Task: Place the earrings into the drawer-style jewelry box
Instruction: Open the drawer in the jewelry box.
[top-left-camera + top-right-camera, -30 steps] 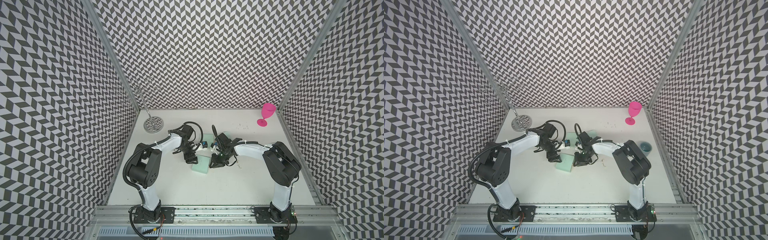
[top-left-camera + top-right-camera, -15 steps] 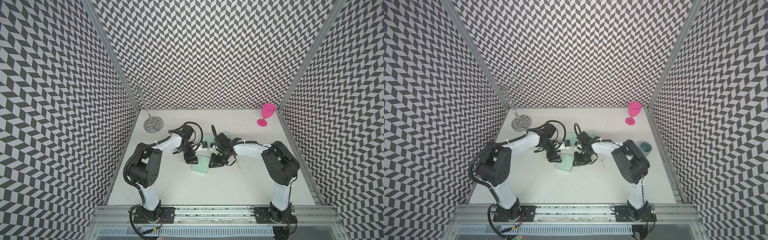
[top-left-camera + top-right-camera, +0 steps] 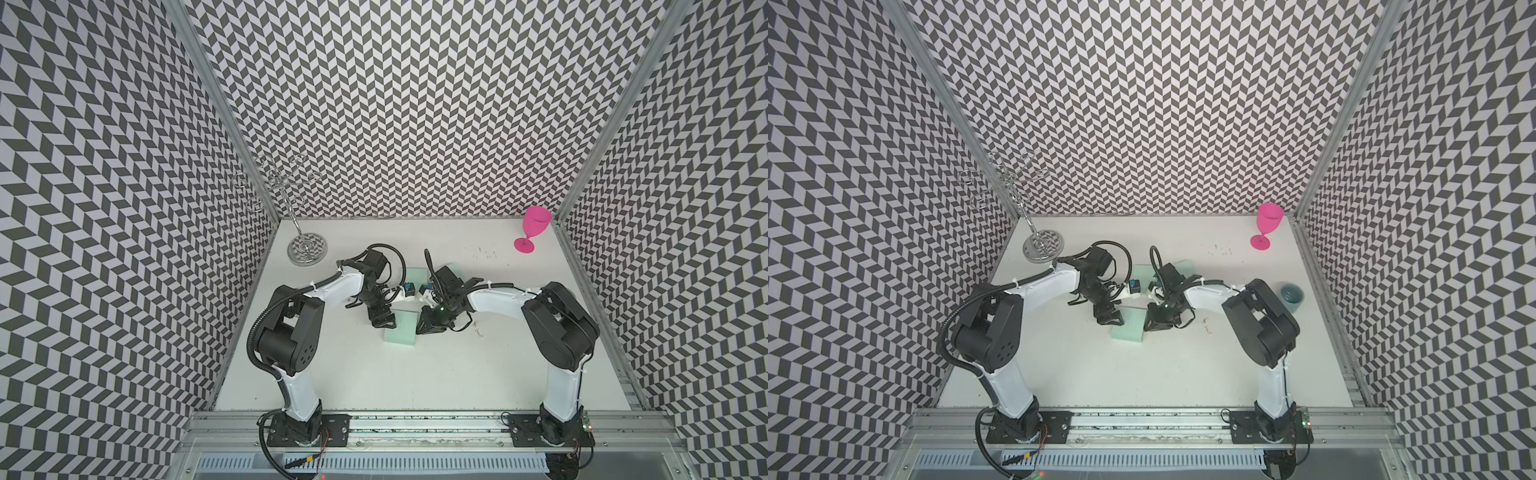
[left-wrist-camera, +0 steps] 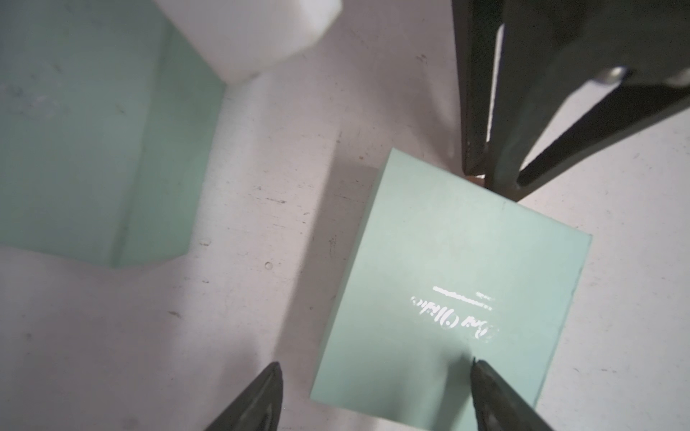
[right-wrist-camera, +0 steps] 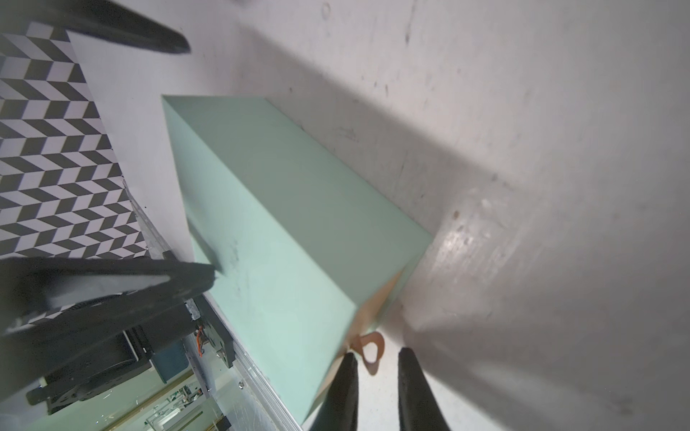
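Observation:
The drawer-style jewelry box (image 3: 401, 330) (image 3: 1128, 328) is a flat mint-green carton in mid-table with silver lettering on its lid (image 4: 448, 276). My left gripper (image 3: 382, 322) (image 4: 375, 369) stands open across one edge: one fingertip (image 5: 194, 276) rests on the lid, the other is beside the box. At the opposite end a tan loop pull tab (image 5: 373, 345) sticks out. My right gripper (image 3: 430, 330) (image 5: 378, 353) is down there, jaws a narrow gap apart, the loop at their tips and not pinched. The earrings (image 3: 480, 331) (image 3: 1206, 326) lie loose on the table to the right.
A second mint-green box (image 3: 415, 276) (image 4: 74, 130) sits just behind, between the wrists. A silver jewelry stand (image 3: 305, 249) is at the back left, a pink goblet (image 3: 530, 232) at the back right, a teal bowl (image 3: 1291, 296) by the right wall. Dark specks (image 3: 484, 251) dot the table.
My right gripper's jaws have come a little closer together at the pull tab. It has moved slightly left and the box has turned a little; my left arm has stayed where it was.

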Available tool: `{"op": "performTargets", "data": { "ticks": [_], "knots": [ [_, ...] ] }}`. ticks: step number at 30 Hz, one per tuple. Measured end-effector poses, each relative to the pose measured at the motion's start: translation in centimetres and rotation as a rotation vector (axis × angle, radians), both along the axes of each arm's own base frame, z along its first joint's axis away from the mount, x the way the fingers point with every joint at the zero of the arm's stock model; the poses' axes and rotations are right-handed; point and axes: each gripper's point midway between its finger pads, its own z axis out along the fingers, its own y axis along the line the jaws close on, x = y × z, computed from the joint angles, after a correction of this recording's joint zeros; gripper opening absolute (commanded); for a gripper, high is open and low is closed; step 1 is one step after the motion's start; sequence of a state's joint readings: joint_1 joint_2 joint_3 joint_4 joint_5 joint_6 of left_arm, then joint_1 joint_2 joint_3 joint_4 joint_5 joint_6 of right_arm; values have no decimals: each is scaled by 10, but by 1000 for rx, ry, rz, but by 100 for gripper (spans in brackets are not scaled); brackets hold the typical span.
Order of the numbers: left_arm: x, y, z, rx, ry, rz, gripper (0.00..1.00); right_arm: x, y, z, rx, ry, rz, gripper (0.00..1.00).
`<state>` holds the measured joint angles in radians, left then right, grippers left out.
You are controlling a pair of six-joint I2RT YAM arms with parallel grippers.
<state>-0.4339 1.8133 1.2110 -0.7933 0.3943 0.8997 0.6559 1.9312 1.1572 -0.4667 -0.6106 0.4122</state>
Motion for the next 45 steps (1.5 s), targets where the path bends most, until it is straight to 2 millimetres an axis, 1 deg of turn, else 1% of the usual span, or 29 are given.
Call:
{"op": "performTargets", "data": {
  "ticks": [10, 19, 24, 33, 41, 45],
  "knots": [
    [-1, -1, -1, -9, 11, -1, 80, 2, 3, -2, 22, -10, 4, 11],
    [-2, -2, -3, -12, 19, -2, 80, 5, 2, -3, 27, -26, 5, 0],
    [-2, -2, -3, -13, 22, -1, 80, 6, -1, -3, 23, -37, 9, 0],
    [-2, -1, -4, -20, 29, 3, 80, 6, -16, -1, 8, -50, -5, 0],
    [-2, -1, -4, -23, 31, 4, 80, 1, -25, -2, -11, -48, -9, 0],
    [-2, -1, -4, -25, 33, 5, 80, 0, -34, -1, -27, -57, -23, 0]
  ]
}}
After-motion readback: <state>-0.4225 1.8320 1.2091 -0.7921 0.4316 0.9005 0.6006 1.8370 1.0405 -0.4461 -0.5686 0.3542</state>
